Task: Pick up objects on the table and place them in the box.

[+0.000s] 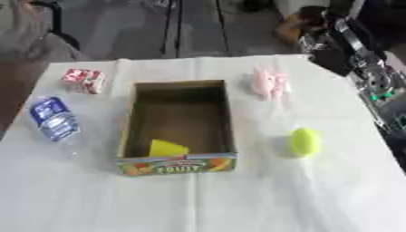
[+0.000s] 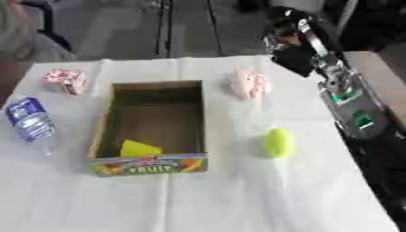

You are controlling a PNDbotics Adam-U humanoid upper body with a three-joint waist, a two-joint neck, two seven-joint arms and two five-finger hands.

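Observation:
An open cardboard box (image 1: 128, 124) with a fruit print on its front stands in the middle of the white table. Inside it, near the front wall, lies a yellow object (image 1: 166, 148). To its left lie a red and white carton (image 1: 84, 80) and a clear water bottle (image 1: 54, 118) with a blue label, on its side. A pink soft thing (image 2: 248, 84) lies right of the box's far end. A yellow-green rounded object (image 2: 277, 142) rests right of the box's front. My right hand (image 2: 289, 45) is raised past the table's far right corner, above and behind the pink thing, holding nothing that I can see.
My right arm (image 2: 349, 102), black with silver joints and green lights, runs along the table's right edge. The white cloth (image 1: 198, 199) covers the table. Beyond the far edge is grey floor with dark furniture legs.

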